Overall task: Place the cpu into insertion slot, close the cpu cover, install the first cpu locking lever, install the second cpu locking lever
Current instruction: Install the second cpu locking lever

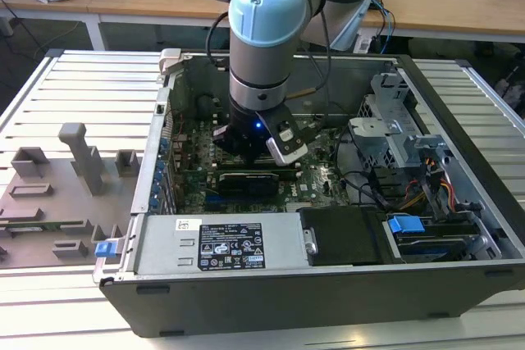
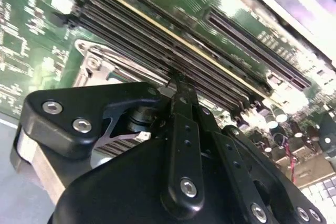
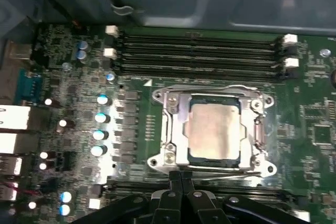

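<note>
In the first wrist view the cpu [image 3: 214, 129] lies flat in the insertion slot [image 3: 160, 160], its silvery top showing through the window of the cpu cover [image 3: 176, 129]. The cover is folded down flat around the chip. A thin wire lever [image 3: 210, 88] lies along the cover's edge beside the memory slots [image 3: 199, 51]. My gripper [image 3: 181, 176] is shut with nothing between its fingers, just off the socket's opposite edge. In the second wrist view the gripper [image 2: 178, 83] hovers over the memory slots [image 2: 136, 30]. In the exterior view the gripper [image 1: 246, 149] hangs low over the motherboard.
The motherboard sits inside an open computer case [image 1: 156, 161] with tall metal walls. A power supply [image 1: 217, 247] lies along the front, and a drive cage [image 1: 394, 145] and cables [image 1: 361, 178] are at the exterior view's right. Blue-topped capacitors [image 3: 100, 116] stand beside the socket.
</note>
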Robot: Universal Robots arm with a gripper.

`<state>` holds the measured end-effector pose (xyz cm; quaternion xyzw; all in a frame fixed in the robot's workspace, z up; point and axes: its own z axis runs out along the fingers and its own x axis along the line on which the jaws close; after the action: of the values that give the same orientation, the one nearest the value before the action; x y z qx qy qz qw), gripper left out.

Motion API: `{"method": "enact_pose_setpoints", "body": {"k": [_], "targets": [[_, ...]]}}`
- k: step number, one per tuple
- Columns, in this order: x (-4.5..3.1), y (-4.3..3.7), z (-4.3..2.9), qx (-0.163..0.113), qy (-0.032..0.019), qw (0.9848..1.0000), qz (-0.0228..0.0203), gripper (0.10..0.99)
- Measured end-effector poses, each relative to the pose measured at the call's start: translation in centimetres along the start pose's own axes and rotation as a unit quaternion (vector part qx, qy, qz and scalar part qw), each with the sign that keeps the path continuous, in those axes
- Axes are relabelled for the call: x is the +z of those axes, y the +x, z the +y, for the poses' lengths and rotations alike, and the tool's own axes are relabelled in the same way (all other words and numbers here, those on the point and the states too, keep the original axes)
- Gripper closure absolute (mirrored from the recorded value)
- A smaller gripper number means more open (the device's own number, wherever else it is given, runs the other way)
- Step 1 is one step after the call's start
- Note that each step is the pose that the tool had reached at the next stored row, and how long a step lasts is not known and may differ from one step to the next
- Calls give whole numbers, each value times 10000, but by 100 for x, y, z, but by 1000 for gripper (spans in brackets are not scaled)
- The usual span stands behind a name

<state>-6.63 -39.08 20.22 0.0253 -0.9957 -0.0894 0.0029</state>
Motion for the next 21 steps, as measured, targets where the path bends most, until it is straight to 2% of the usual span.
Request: {"method": "enact_pose_setpoints", "body": {"k": [6, 8, 9, 12, 19, 21], "targets": [[-2, 152, 9, -22, -31, 10000, -60, 980], [-2, 223, 12, -22, -116, 9999, -66, 980], [-1, 233, 12, -23, -161, 9998, -68, 980], [31, 233, 17, -27, -216, 9997, -70, 980], [79, 231, 43, -43, -260, 9996, -68, 980], [75, 232, 18, -44, -266, 9996, -69, 980]]}}
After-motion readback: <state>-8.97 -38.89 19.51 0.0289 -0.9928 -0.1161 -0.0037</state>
